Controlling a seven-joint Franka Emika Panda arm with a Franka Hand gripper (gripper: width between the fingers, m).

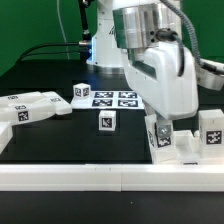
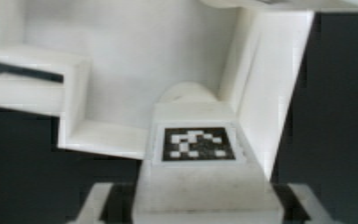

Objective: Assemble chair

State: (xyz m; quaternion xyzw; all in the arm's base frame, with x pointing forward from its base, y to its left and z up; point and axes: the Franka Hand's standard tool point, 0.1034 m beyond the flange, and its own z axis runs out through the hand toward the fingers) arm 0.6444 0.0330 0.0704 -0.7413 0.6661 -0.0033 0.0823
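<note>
You can read no text, number or brand. Black-and-white square tags (image 2: pixel 197 143) mark the white blocky plastic chair pieces (image 1: pixel 107 121) and the flat white marker board (image 1: pixel 113 97).

White plastic — chair piece (image 2: pixel 197 185) (matt)

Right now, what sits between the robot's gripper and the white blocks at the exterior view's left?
A small white cube with a black-and-white tag stands there alone on the black table; the exterior view shows it.
</note>
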